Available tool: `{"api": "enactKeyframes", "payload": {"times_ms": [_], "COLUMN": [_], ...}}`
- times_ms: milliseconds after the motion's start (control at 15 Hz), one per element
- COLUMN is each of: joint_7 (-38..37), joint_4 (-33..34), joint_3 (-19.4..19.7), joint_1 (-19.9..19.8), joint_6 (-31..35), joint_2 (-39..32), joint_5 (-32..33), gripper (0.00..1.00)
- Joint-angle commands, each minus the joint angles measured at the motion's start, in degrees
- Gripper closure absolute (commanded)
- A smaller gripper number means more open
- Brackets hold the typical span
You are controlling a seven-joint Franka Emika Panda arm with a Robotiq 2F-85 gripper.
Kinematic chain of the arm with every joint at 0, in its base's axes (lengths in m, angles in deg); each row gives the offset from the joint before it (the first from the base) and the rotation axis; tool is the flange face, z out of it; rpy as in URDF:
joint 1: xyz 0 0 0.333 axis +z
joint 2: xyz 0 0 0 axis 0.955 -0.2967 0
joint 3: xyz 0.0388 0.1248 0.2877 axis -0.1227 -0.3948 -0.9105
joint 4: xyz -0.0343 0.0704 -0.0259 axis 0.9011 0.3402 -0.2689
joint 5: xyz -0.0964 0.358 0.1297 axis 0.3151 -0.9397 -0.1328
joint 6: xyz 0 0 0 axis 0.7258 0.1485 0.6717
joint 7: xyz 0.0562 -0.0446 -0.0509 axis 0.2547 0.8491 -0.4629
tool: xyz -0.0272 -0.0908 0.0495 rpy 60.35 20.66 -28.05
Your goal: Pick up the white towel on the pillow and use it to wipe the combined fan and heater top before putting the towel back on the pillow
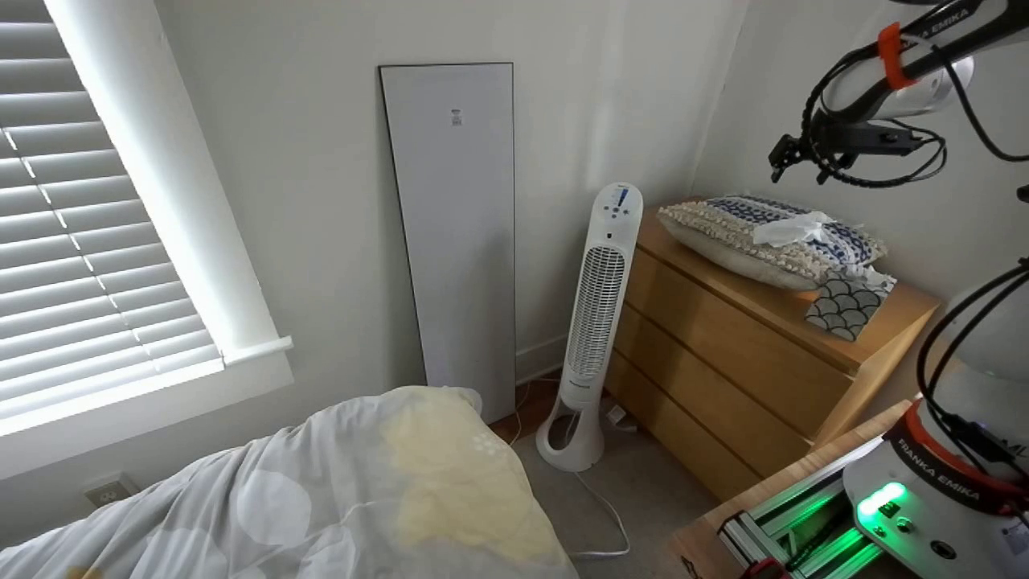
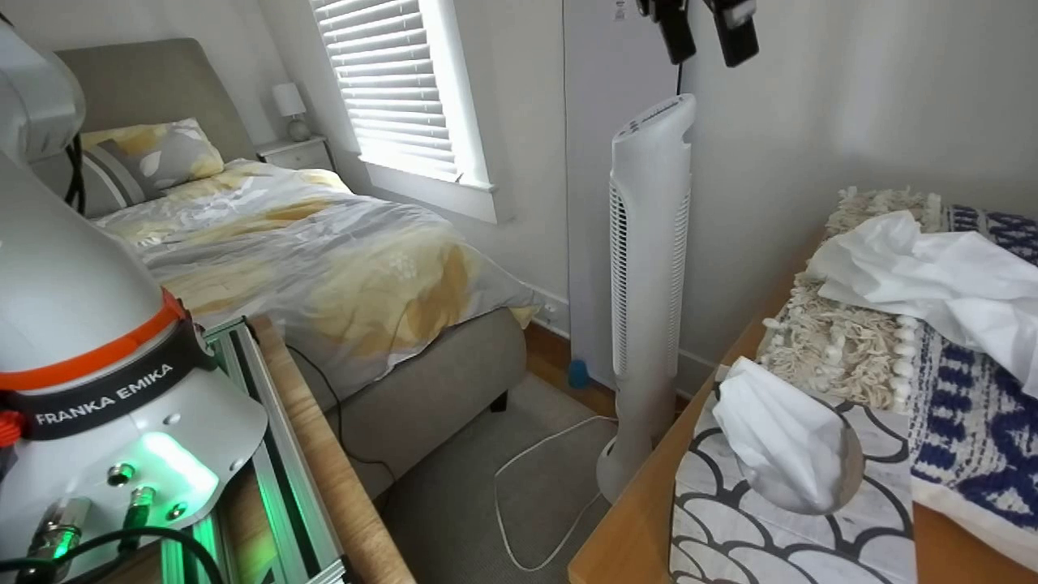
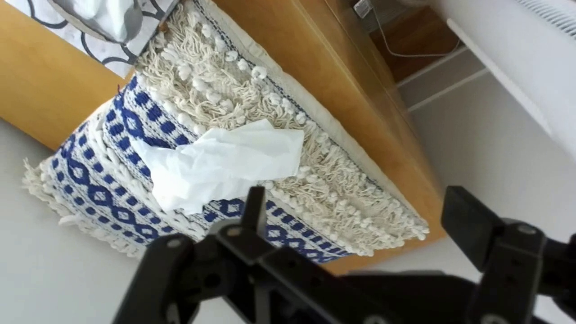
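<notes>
Our black two-fingered gripper gapes wide, empty. At right, the crumpled, papery white towel lies on the blue-and-cream fringed pillow; probably light, limp: we'd pinch its middle.

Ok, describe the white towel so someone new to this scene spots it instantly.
Find the wooden dresser beside the tall white fan. On it lies a blue-patterned pillow with cream tassels, and the towel rests crumpled on top. Unlike the white tissue poking from the scallop-patterned box nearby, it lies loose.
</notes>
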Motion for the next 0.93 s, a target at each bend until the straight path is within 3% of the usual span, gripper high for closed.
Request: {"api": "enactKeyframes", "payload": {"times_ms": [0, 467, 867], "joint_7": [-6.6, -24.1, -43.0], "joint_4": [4.2, 10.2, 15.0], "joint_3": [1.2, 5.7, 10.8], "joint_1": [-1.9, -1.3, 0.8], "joint_6": [5.1, 13.6, 16.2], "joint_2": [-9.3, -22.2, -30.5], "joint_5": [-3.1, -4.8, -3.3], "gripper": [0.0, 0.0, 0.0]}}
